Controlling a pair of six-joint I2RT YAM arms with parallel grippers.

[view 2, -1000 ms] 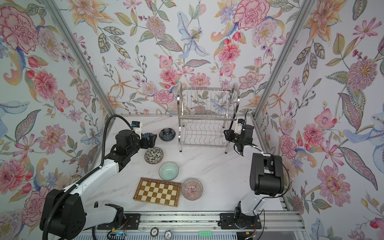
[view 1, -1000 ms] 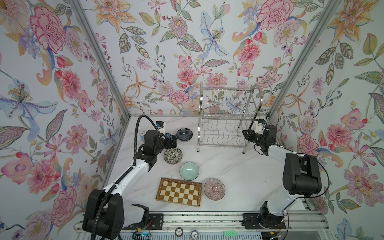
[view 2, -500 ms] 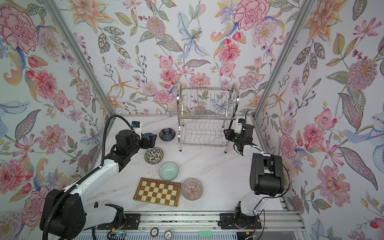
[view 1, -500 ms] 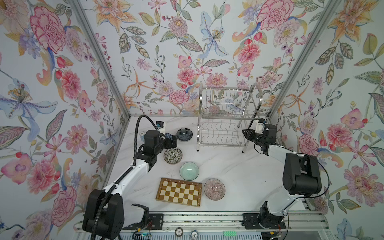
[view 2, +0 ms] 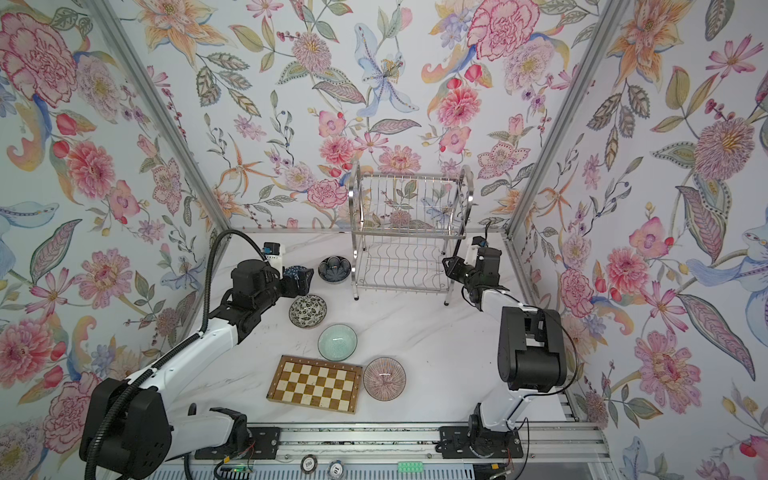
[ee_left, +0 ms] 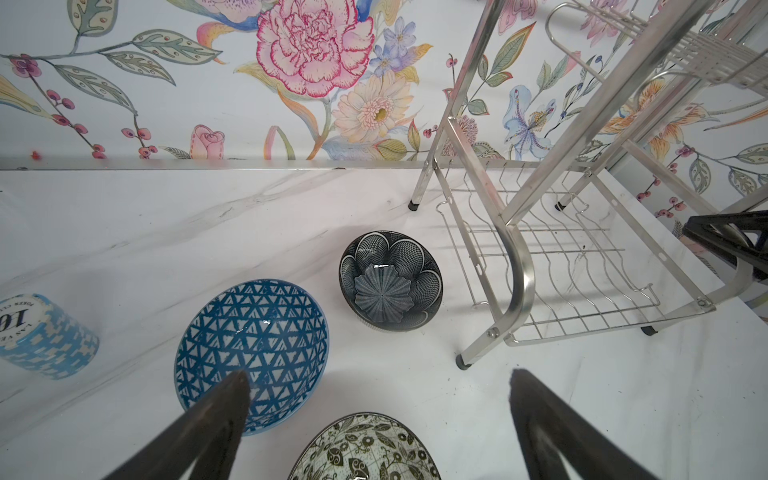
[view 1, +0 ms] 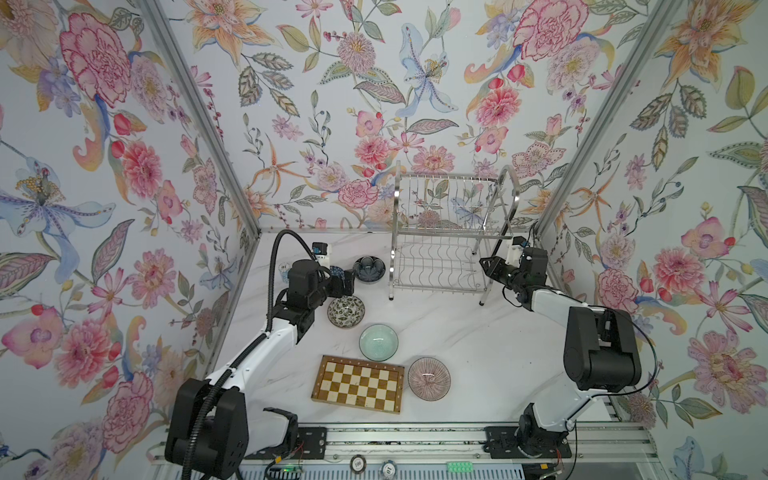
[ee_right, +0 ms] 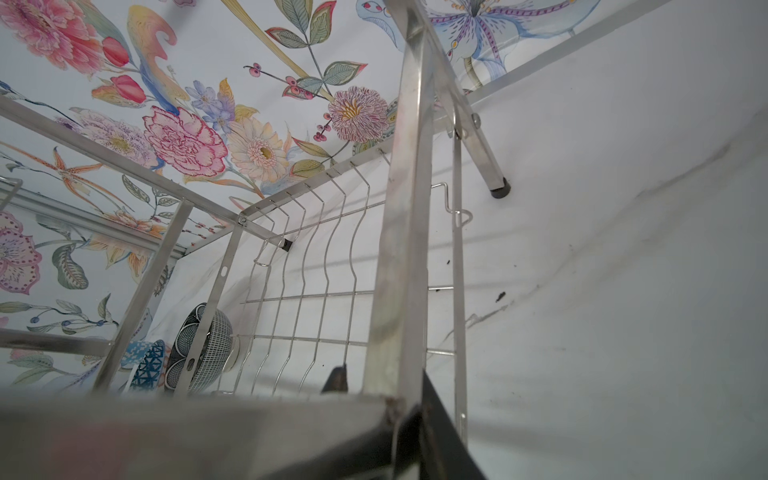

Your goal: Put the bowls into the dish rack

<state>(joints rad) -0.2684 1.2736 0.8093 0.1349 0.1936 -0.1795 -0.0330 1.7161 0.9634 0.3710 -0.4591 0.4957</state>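
I count five bowls on the worktop: a blue lattice bowl (ee_left: 251,353), a dark navy petal bowl (view 1: 369,269), a black-and-white floral bowl (view 1: 345,311), a pale green bowl (view 1: 378,342) and a pink lined bowl (view 1: 429,378). They run from the worktop's upper left down toward the lower middle of the frame. There is one dish rack (view 1: 453,235), of two tiers, and one checkered board (view 1: 358,383). One stack of blue poker chips (ee_left: 43,336) stands at the worktop's upper left. Two loose chips (view 1: 357,462) lie on the rail at the bottom edge. There are two robot arms, a left arm (view 1: 266,349) and a right arm (view 1: 598,349).
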